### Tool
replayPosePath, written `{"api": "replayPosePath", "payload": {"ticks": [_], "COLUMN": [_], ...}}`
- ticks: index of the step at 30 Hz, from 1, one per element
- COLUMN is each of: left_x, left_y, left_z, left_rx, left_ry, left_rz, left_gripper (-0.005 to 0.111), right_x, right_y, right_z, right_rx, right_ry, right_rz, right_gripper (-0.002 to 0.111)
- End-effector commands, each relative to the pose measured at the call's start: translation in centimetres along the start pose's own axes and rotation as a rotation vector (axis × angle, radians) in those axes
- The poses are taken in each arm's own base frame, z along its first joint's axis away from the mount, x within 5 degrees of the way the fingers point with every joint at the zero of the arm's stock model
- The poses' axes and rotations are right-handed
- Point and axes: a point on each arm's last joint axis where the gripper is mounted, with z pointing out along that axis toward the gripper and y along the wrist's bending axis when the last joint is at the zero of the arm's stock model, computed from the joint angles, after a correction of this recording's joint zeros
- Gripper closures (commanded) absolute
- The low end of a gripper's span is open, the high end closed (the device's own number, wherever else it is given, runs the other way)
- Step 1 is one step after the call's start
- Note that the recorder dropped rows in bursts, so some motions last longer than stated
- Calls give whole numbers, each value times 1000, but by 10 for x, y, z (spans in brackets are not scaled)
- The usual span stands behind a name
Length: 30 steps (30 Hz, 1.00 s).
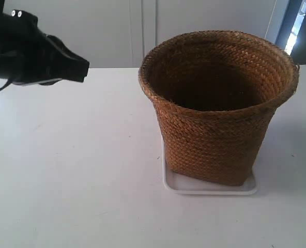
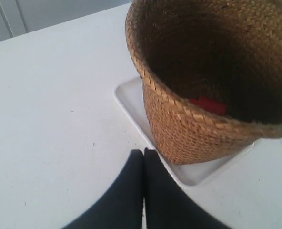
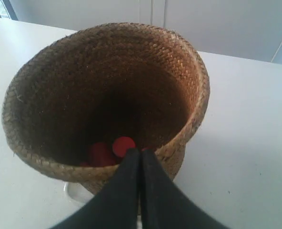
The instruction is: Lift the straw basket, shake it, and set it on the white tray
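The straw basket [image 1: 215, 129] stands upright on the white tray [image 1: 210, 187], and its base covers most of the tray. In the left wrist view my left gripper [image 2: 143, 152] is shut and empty, its tips just short of the tray [image 2: 131, 100] and beside the basket [image 2: 193, 133]. In the right wrist view my right gripper [image 3: 140, 152] is shut, its tips in line with the basket's [image 3: 169, 62] near rim, holding nothing that I can see. A corner of the tray [image 3: 76, 193] shows below the basket. Red round pieces [image 3: 123, 145] lie inside on the basket's bottom.
The black arm at the exterior view's left [image 1: 39, 57] hangs raised above the white table [image 1: 75, 165], well away from the basket. A pale wall with cabinet panels [image 1: 142, 26] runs behind the table. No arm shows at the exterior view's right.
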Motion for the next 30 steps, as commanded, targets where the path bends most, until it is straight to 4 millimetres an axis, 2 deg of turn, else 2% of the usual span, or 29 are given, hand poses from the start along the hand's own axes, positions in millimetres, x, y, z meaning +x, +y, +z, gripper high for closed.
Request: {"api": "replayPosePath", "payload": {"ticks": [1, 9, 18, 22, 23, 24, 25, 27, 30], "left_x": [23, 62, 79, 87, 89, 89, 89, 89, 89], "left_y": [1, 3, 1, 1, 1, 1, 1, 1, 1], "left_z": [-11, -27, -55, -63, -64, -64, -64, -64, -64], "left_rx": [-6, -14, -19, -27, -27, -27, -27, -27, -27], "left_ry": [6, 15, -58, -20, 2, 4, 4, 4, 4], "left_rz": [-6, -8, 26, 62, 67, 67, 67, 67, 67], "left_gripper": [107, 107, 107, 107, 107, 107, 107, 107, 107], "right_x": [23, 57, 91, 94, 93, 91, 82, 67, 57], "right_y": [-1, -2, -3, -3, 1, 3, 3, 2, 0], "right_z": [-14, -28, -23, -22, -22, -22, -23, -26, -29], "right_rx": [-2, -3, 0, -4, -45, -71, -94, -116, -119], "right_ry": [-65, -88, 2, 17, 16, -4, -101, -266, -387], "right_rz": [-8, -9, -9, 31, 215, 302, 376, 392, 377], "right_gripper": [108, 108, 108, 108, 108, 108, 108, 108, 108]}}
